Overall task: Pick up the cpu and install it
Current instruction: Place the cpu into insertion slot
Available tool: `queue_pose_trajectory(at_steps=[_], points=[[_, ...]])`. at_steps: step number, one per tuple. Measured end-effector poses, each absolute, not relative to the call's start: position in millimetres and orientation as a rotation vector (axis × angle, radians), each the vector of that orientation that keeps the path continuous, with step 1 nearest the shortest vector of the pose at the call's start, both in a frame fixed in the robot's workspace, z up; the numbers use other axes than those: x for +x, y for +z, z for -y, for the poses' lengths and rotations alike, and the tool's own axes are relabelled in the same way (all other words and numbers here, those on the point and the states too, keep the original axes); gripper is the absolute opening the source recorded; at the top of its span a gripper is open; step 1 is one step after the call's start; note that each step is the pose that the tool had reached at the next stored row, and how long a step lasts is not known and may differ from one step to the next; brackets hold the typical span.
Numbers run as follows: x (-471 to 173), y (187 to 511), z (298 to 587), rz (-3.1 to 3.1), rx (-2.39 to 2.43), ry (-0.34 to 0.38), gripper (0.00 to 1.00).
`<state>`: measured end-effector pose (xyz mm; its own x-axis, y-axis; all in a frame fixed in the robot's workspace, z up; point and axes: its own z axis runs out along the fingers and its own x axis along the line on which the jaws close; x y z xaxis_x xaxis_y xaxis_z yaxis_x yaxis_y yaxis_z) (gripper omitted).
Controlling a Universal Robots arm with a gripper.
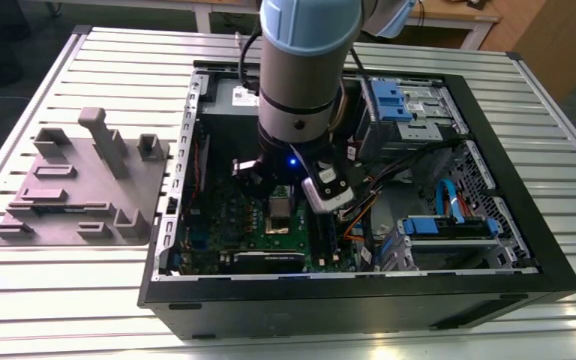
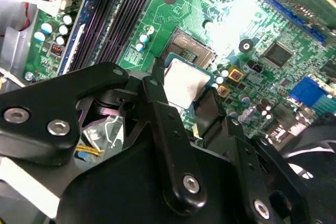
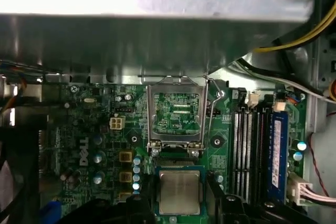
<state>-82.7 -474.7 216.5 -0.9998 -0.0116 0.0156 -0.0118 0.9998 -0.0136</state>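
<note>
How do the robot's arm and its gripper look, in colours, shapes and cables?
The arm is a thick silvery-grey tube with a pale blue joint cap, a black wrist section carrying a small blue light, and a black cable alongside. The gripper is black, built of flat hinged links with silver screws.

Glare on motherboard (image 2: 239, 14), perhaps overhead lighting, dim shadows

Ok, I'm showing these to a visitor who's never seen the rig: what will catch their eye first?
The big blue-grey robot arm reaching down into the open black computer case on the slatted metal table. Then, in both wrist views, the black gripper clasping the silvery square cpu over the bright green motherboard.
</note>
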Motion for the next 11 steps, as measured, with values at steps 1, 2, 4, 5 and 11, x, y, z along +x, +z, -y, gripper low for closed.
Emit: queue_pose_trajectory(at_steps=[1,2,4,5,11], points=[[-83,214,475,3.126,0.018,0.021,0.47],[-83,213,475,3.125,0.018,0.021,0.47],[-83,209,476,3.124,0.018,0.021,0.47],[-83,207,477,3.124,0.018,0.021,0.47],[-84,198,482,3.122,0.018,0.021,0.47]])
